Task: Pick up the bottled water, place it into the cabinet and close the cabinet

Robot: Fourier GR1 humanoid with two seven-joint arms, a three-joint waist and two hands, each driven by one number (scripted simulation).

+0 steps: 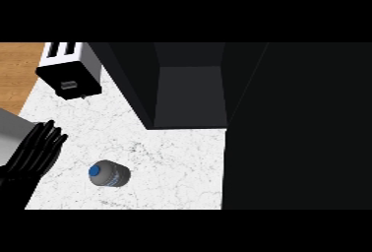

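Counter (174, 147) white veined marble, smooth; floor (18, 69) wood; cabinet (189, 88) matt dark.

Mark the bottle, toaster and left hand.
bottle (109, 173), head view: on its side wall beside the blue cap.
toaster (70, 69), head view: on its front face.
left hand (33, 152), head view: on the palm, fingers straight.

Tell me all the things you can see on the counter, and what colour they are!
bottled water: one, grey with a blue cap, standing on the counter near the front left.
toaster: one, white and black, at the counter's back left.
cabinet: one, dark, open, at the back of the counter in the middle.
cabinet door: one, black, filling the right side.
counter: one, white marble.
floor: brown wood, far left.
left hand: one, black, open, fingers straight, at the left edge beside the bottle, not touching it.
right hand: not in view.
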